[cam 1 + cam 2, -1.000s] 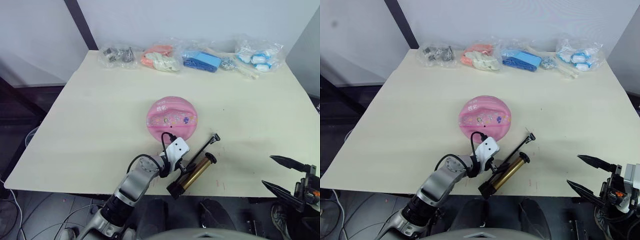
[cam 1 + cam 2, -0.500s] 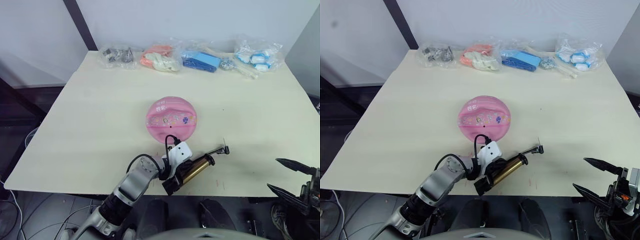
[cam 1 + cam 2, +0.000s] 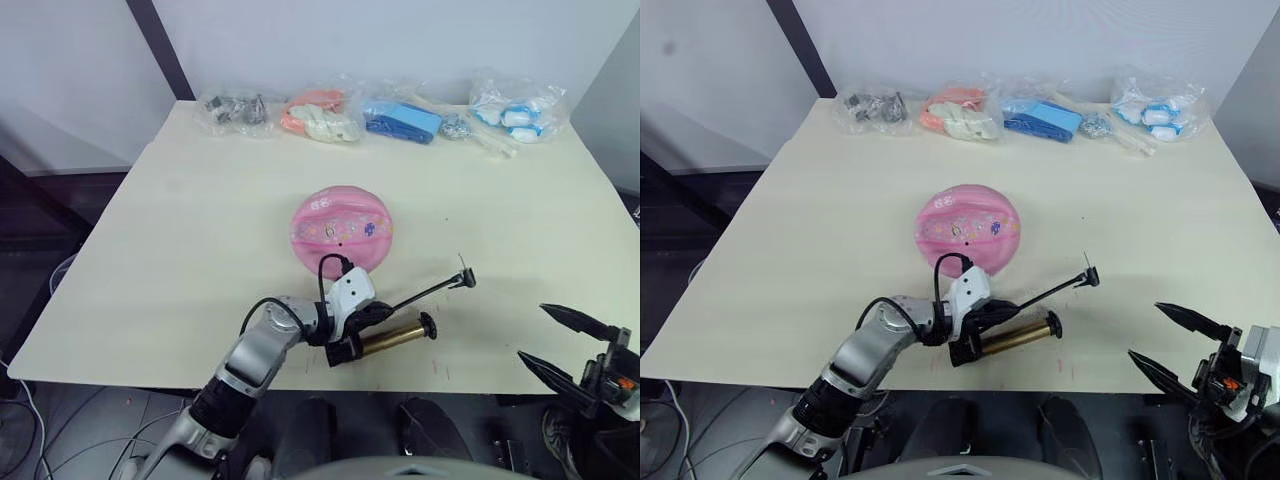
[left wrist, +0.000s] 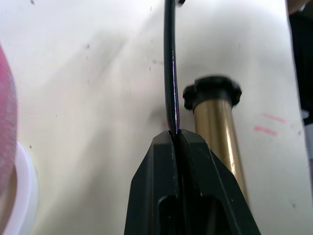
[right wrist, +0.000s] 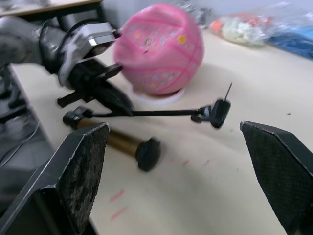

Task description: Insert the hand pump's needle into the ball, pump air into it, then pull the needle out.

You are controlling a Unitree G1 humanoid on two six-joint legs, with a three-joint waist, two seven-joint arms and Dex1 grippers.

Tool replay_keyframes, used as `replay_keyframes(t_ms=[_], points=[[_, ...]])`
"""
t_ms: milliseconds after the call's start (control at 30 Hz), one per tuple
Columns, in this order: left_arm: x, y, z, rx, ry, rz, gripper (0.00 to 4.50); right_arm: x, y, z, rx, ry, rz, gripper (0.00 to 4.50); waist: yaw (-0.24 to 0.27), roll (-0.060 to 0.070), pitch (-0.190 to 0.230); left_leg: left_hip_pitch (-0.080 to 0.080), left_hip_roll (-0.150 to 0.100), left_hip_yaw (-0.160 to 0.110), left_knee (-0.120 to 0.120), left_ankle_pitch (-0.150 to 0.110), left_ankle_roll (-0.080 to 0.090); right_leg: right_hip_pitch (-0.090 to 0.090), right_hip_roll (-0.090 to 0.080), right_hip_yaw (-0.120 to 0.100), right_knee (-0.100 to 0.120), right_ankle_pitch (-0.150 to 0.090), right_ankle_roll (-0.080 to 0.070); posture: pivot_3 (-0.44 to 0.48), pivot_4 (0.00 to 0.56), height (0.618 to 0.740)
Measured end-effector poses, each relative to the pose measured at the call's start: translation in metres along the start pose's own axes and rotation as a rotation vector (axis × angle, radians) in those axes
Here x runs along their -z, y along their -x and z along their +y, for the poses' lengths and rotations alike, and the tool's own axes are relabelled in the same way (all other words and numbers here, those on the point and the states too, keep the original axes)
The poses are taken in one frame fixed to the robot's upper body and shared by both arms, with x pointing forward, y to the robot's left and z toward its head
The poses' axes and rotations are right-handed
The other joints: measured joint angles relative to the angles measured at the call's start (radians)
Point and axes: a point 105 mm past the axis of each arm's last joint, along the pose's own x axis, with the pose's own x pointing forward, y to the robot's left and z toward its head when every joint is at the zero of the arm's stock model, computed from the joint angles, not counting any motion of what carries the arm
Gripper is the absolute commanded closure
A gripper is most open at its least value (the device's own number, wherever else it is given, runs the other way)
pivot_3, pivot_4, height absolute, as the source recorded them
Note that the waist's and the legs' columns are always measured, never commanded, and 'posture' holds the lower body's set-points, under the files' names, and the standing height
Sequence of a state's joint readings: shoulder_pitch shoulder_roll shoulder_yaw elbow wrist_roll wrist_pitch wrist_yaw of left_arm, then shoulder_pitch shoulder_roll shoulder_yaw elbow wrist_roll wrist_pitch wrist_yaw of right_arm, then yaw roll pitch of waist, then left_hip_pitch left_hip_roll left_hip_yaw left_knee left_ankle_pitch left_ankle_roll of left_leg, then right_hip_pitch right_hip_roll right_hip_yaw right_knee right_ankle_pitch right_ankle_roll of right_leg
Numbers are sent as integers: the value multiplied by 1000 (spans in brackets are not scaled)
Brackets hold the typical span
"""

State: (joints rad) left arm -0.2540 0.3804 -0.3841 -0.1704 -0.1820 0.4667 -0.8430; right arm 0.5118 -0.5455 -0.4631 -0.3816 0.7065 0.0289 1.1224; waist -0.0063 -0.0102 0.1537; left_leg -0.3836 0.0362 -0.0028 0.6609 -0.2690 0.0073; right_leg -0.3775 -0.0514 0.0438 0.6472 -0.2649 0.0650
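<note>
Two black fingers (image 4: 161, 181) of the left pincer (image 4: 176, 139) are pressed together on the thin black hose (image 3: 425, 291), which runs out from between their tips. Just beside the fingers lies the hand pump (image 3: 385, 340), a brass cylinder flat on the counter (image 3: 200, 230) near its front edge, its black end cap (image 4: 212, 91) pointing toward 3 o'clock in the head view. From the left pincer the hose stretches toward 2 o'clock, held above the counter, and ends in a small black fitting (image 5: 218, 112) from which the needle (image 5: 227, 91) stands up, tilted slightly. The needle is well apart from the ball (image 3: 341, 226) and touches nothing.

At 12 o'clock from the left pincer, near the middle of the counter, the pink ball sits on a white ring (image 5: 156, 96), its printed side turned up. Along the far edge of the counter lie several clear bags (image 3: 320, 115) in a row.

At 3 o'clock from the pump, over the counter's front right part, the right pincer (image 3: 562, 342) hangs with its two fingers spread wide, holding nothing.
</note>
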Motion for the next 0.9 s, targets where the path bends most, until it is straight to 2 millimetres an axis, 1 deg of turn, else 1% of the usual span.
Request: replay_keyframes(t_ms=[100, 200, 267, 333, 433, 567, 700, 900], points=[[-7, 4, -1, 32, -14, -43, 4435, -4, -13, -4, 88, -81, -26, 0, -1, 0, 0, 0, 0, 0, 0, 0, 0, 0, 0, 0, 0, -1, -1, 0, 150, 736], [-10, 6, -4, 64, -41, -60, 4435, -9, -24, -8, 156, -155, -30, 0, -1, 0, 0, 0, 0, 0, 0, 0, 0, 0, 0, 0, 0, -1, -2, 0, 150, 736], [-11, 6, -4, 67, -47, -66, 4435, -9, -27, -8, 175, -178, -25, 0, -1, 0, 0, 0, 0, 0, 0, 0, 0, -1, 0, 0, 0, -1, -2, 0, 150, 736], [-13, 6, -4, 69, -57, -79, 4435, -10, -33, -10, 212, -261, -25, 0, 0, 0, 0, -1, 0, 0, 0, 0, 0, -1, 0, 0, 0, 0, -1, 0, 150, 736], [-17, 6, -6, 75, -70, -105, 4435, -9, -42, -7, 220, -373, -4, 0, -1, 0, 0, -1, 0, -1, 0, 0, 0, -1, 0, 0, 0, 0, -1, 0, 150, 736], [-20, 7, -6, 89, -89, -127, 4435, -12, -52, -7, 238, -492, -2, 0, -4, 0, 0, -1, 0, -1, 0, 0, 0, -1, 0, 0, 0, -1, -1, 0, 150, 736], [-17, 8, -4, 89, -89, -127, 4435, -16, -59, -10, 257, -558, -19, 0, -4, 0, 0, -2, 0, -1, 0, 0, 0, -1, 0, -1, 0, 0, 0, 0, 150, 736], [-16, 9, -1, 82, -86, -126, 4435, -19, -62, -11, 260, -584, -27, 0, -4, -1, 0, -4, 0, -2, 0, 0, 0, -2, 0, -1, 0, 0, 0, 0, 150, 736]])
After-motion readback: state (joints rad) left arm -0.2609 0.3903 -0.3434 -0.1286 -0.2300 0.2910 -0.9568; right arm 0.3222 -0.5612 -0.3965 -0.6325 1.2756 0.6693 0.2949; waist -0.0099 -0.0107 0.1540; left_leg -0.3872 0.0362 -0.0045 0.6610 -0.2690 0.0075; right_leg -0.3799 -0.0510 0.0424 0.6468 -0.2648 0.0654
